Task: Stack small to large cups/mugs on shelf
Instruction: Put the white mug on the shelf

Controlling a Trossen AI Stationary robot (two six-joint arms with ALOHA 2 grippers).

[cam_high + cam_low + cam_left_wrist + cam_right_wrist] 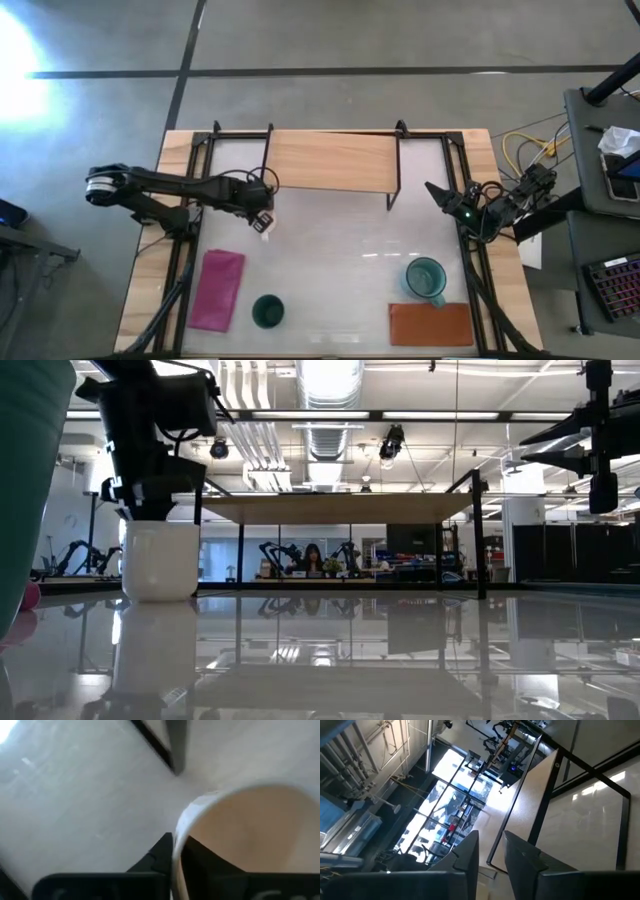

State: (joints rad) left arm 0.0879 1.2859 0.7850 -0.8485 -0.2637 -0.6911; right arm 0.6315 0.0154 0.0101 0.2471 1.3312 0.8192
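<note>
The small white mug (pixel 266 226) stands in front of the shelf's left legs, and my left gripper (pixel 260 213) is shut on its rim. It also shows in the low view (pixel 160 562). The light-wood shelf (pixel 333 160) stands on black legs at the table's far side. The teal mug (pixel 426 279) stands on its base at the near right. The dark green cup (pixel 267 311) stands at the near middle-left. My right gripper (pixel 437 191) hangs empty over the table's right side, its fingers close together. My left gripper pinches the white mug's rim (pixel 176 840) with one finger inside (pixel 205 862) the mug and one outside (pixel 159 856). The fingers come from above, slanting in from the table's left. The mug stands upright with its base (pixel 160 596) on the table.
A pink cloth (pixel 218 290) lies at the near left. A brown-orange mat (pixel 431 324) lies at the near right, just in front of the teal mug. Black frame rails (pixel 186 250) run along both side edges. The table's middle is bare.
</note>
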